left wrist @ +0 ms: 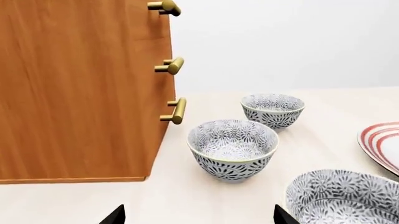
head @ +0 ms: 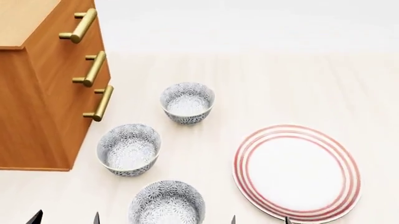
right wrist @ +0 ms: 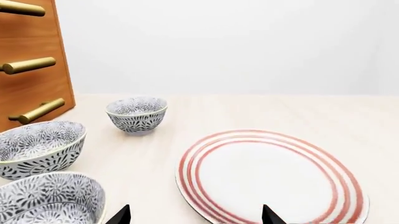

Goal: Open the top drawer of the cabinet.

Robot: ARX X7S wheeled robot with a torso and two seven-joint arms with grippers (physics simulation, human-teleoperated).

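Observation:
The cabinet stands at the left, orange-brown wood with a lighter top. Its front shows three brass bar handles, one above the other. The top drawer is shut, flush with the front; its handle is the uppermost, also seen in the left wrist view and the right wrist view. My left gripper is open and empty, low at the near edge, in front of the cabinet's near side. My right gripper is open and empty by the plate's near rim.
Three patterned grey bowls stand in a row beside the cabinet's front. A red-ringed white plate lies to the right. The pale table extends behind them.

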